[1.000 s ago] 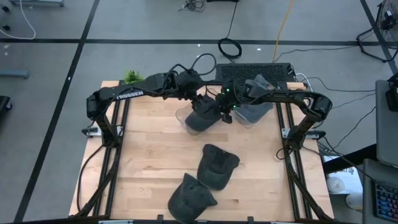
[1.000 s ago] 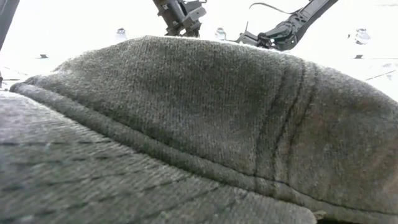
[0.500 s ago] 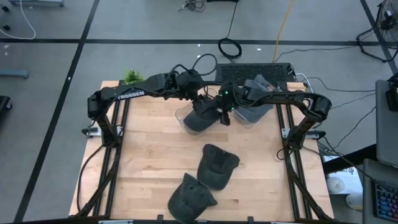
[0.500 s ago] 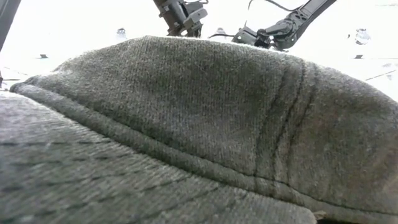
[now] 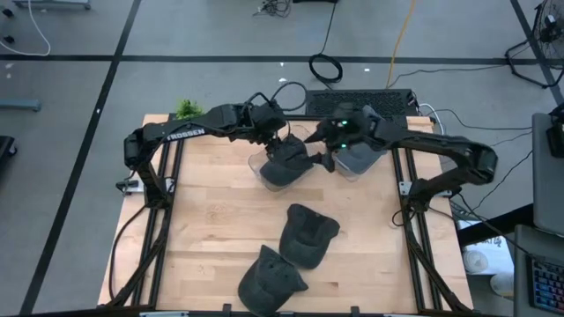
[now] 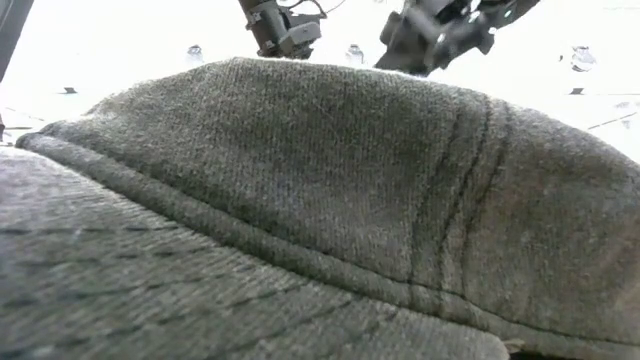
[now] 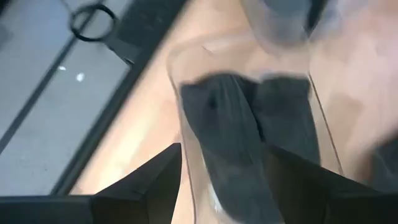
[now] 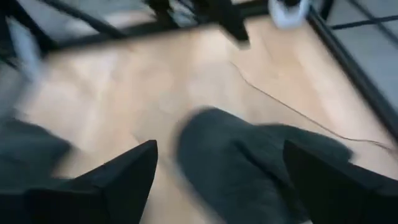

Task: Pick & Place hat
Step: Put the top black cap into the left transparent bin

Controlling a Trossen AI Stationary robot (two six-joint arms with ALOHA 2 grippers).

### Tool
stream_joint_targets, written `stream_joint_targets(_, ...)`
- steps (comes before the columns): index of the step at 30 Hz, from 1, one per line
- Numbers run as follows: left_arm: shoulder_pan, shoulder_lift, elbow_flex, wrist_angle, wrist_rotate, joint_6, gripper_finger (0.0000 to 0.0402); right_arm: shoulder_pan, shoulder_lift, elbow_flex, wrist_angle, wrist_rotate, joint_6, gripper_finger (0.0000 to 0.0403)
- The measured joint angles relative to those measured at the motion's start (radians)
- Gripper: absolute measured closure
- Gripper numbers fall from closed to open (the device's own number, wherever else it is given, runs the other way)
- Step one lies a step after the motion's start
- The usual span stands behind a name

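Observation:
A dark grey hat [image 5: 284, 167] lies in a clear bin [image 5: 256, 165] at the table's far middle. My left gripper [image 5: 276, 145] hangs open just above it, and in the left wrist view its gripper [image 7: 224, 186] stands over the bin's wall [image 7: 186, 143] and the hat [image 7: 236, 124]. My right gripper [image 5: 328, 151] hovers open between the two bins, holding nothing; the right wrist view shows this gripper [image 8: 217, 186] open above the table. Two more hats [image 5: 308, 233] [image 5: 269, 282] rest flat on the table nearer the front.
A second clear bin [image 5: 361, 157] with grey cloth in it stands to the right of the first. The front hat [image 6: 300, 200] fills the low view and hides most of the table. A small green plant [image 5: 187, 108] sits at the far left corner.
My right gripper has risen from the hat in the bin. The hat has stayed lying in the bin.

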State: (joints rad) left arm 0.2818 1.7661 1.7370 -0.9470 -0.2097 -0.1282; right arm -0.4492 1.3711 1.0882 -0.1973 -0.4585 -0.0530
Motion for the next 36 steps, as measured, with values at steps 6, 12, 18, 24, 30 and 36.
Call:
stream_joint_targets(6,-0.063,0.001,-0.089,0.043,0.074,0.12,0.02,0.015,-0.149,-0.033,-0.031,-0.271,0.032,0.0064)
stream_joint_targets(12,-0.107,0.003,-0.299,0.3,0.048,0.097,0.0345,0.051,-0.297,-0.203,0.157,-0.3,0.048,0.0063)
stream_joint_targets(18,-0.108,0.0,-0.42,0.442,0.053,0.017,0.0381,0.062,-0.409,-0.414,0.415,-0.302,0.087,0.006)
stream_joint_targets(24,-0.108,0.002,-0.485,0.476,0.212,-0.035,0.0396,0.061,-0.484,-0.576,0.67,-0.302,0.125,0.0064)
stream_joint_targets(30,-0.108,0.002,-0.562,0.588,0.219,-0.093,0.0396,0.06,-0.514,-0.626,0.797,-0.301,0.187,0.0062)
stream_joint_targets(36,-0.091,0.001,-0.643,0.667,0.22,-0.166,0.0394,0.06,-0.513,-0.627,0.797,-0.299,0.199,0.0065)
